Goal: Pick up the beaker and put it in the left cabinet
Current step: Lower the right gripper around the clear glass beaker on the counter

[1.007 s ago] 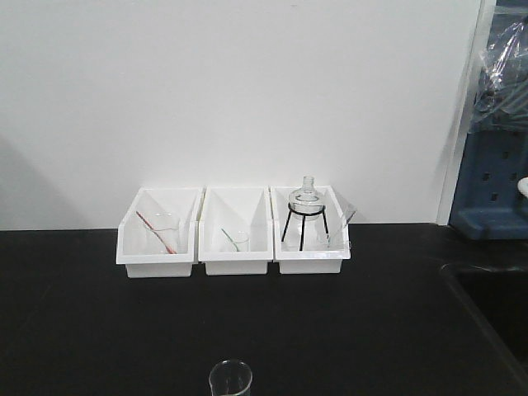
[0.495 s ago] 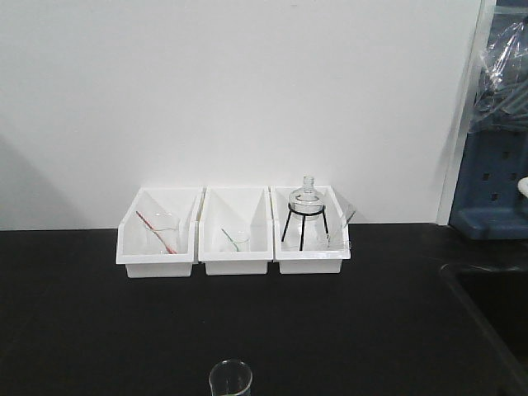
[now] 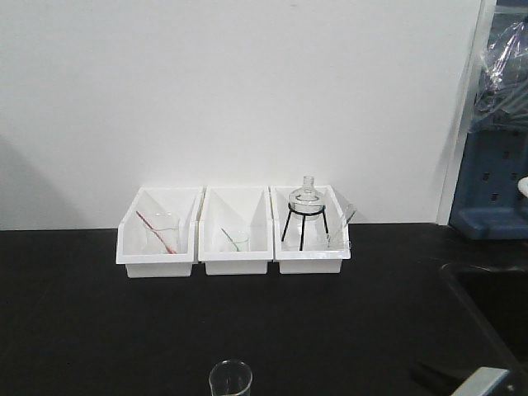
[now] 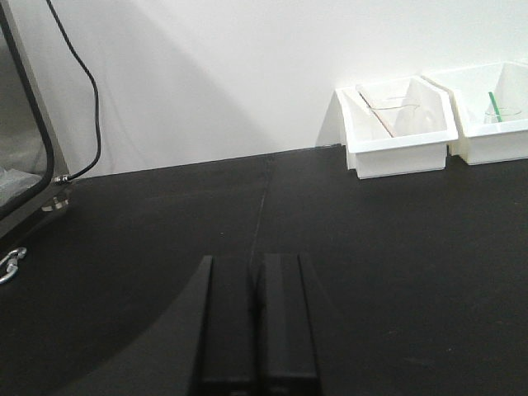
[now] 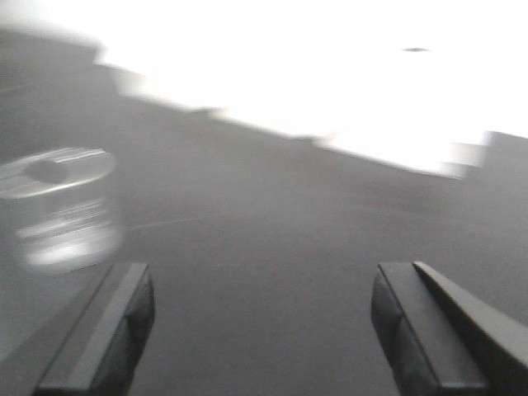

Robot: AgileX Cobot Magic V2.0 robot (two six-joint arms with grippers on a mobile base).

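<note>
The beaker (image 3: pixel 229 379), small and clear, stands on the black counter at the bottom middle of the front view, cut off by the frame edge. It shows blurred at the left of the right wrist view (image 5: pixel 58 206). My right gripper (image 5: pixel 260 330) is open wide and empty, to the right of the beaker and apart from it. Part of it shows at the bottom right of the front view (image 3: pixel 478 384). My left gripper (image 4: pixel 254 264) is shut and empty, well above the counter. A grey, dark-rimmed panel (image 4: pixel 16 148) is at the left edge; I cannot tell whether it is the left cabinet.
Three white bins (image 3: pixel 236 262) stand against the back wall. The left holds a beaker with a red rod (image 3: pixel 162 232), the right a flask on a black tripod (image 3: pixel 305 213). A sink recess (image 3: pixel 495 305) is at the right. A black cable (image 4: pixel 91 99) hangs at the left.
Part of my right gripper has come into the front view at the bottom right. The beaker and the bins have not moved.
</note>
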